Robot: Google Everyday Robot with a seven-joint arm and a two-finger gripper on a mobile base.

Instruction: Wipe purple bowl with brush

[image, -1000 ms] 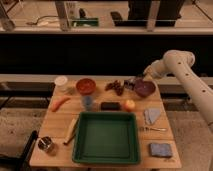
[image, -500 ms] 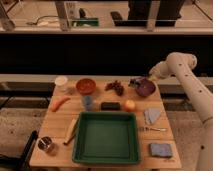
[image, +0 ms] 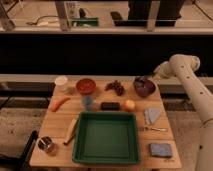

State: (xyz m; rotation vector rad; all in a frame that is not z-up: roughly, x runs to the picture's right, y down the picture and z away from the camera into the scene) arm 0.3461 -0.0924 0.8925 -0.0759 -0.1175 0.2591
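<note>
The purple bowl (image: 145,88) stands at the far right of the wooden table (image: 60,120). My gripper (image: 156,74) is at the end of the white arm, over the bowl's far left rim. The small greyish-dark shape at the bowl's far rim (image: 140,80) is my gripper. I cannot tell whether the gripper holds the brush.
A green tray (image: 80,142) takes up the front middle. Behind it are an orange-red bowl (image: 86,86), a dark cluster (image: 116,87), a black block (image: 110,106), a round fruit (image: 130,104), a carrot (image: 60,103) and a white cup (image: 61,81). Cloth (image: 152,116) and sponge (image: 160,150) lie at the right.
The gripper has shifted a little to the right, from left of the purple bowl to over its far left rim. Nothing else on the table has moved.
</note>
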